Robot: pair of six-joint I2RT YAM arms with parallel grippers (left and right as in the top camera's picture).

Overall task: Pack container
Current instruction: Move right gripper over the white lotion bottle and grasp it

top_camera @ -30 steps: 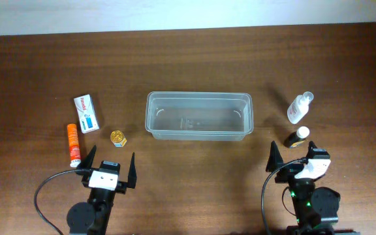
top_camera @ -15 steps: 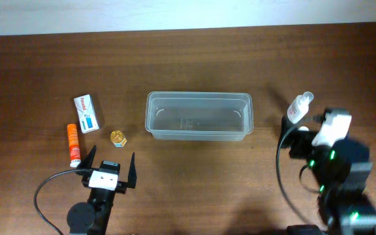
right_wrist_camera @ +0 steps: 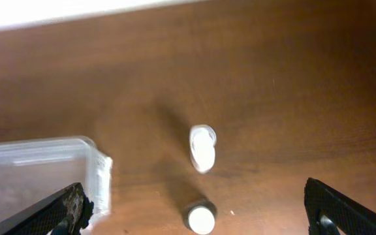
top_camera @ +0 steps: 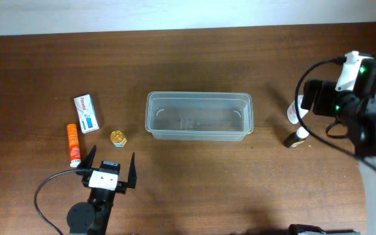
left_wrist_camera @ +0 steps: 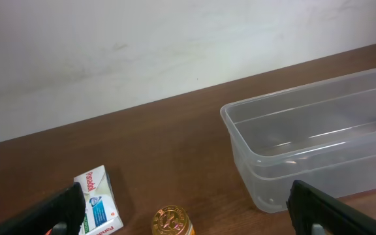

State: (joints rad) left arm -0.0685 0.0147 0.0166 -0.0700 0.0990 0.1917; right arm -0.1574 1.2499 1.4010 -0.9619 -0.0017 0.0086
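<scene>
The clear container (top_camera: pixel 199 116) is set at the middle of the wooden surface (top_camera: pixel 188 52). The left gripper (top_camera: pixel 111 158) is held open at the near left; the right gripper (right_wrist_camera: pixel 193 196) is spread wide above a white bottle (right_wrist_camera: pixel 202 147) and a dark bottle (right_wrist_camera: pixel 200 217) found right of the container

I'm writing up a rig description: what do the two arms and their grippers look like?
Both are black, each with a white wrist block and a looping black cable. The left gripper and right gripper have dark wedge-shaped fingers. Green lights glow on the right arm.
</scene>
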